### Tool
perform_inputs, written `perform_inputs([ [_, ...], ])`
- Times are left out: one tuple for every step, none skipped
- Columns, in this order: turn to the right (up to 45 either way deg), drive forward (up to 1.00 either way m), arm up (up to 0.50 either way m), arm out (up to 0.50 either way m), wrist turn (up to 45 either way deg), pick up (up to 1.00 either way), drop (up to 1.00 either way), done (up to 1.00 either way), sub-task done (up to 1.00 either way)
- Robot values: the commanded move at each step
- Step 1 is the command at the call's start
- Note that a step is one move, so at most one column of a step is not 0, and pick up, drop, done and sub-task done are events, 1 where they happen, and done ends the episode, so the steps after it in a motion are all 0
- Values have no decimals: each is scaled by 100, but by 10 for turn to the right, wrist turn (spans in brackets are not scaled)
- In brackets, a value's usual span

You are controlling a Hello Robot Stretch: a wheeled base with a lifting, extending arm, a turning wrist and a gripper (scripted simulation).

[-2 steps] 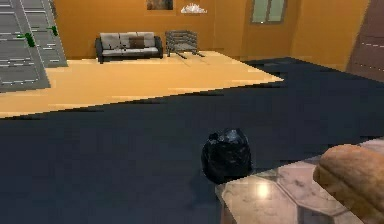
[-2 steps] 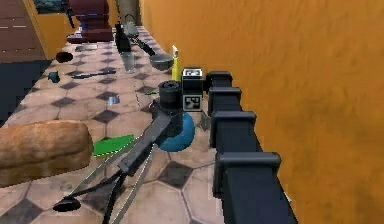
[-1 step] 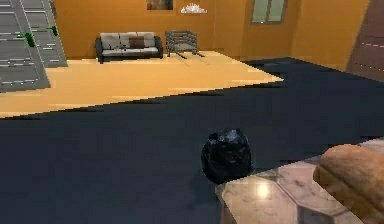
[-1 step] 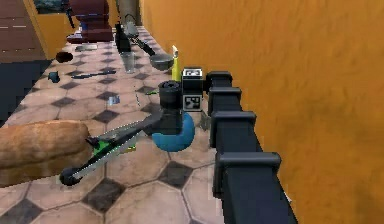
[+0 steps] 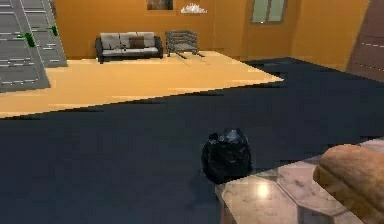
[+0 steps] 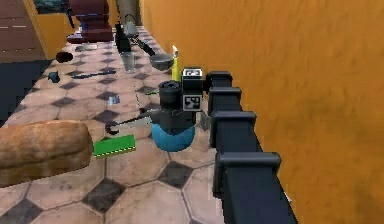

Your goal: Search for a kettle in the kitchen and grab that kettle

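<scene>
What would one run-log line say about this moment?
place: tiled counter | tool: near blue round thing | holding: cannot tell | nearby: bread loaf

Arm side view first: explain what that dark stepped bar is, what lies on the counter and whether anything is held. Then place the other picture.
This is a wheeled robot with one reaching arm. The arm side view comes from a camera on its body, looking sideways. The dark bar is the arm; the gripper sits at its far end. On the tiled counter lie a bread loaf, a flat green thing and, at the gripper, a round blue thing, so I cannot tell whether anything is held. The forward view looks ahead: dark floor, a black bag, a sofa far off.
</scene>
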Motion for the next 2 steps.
perform_inputs([
  [0,0,0,0,330,0,0,0,0],
  [0,0,0,0,0,100,0,0,0],
])
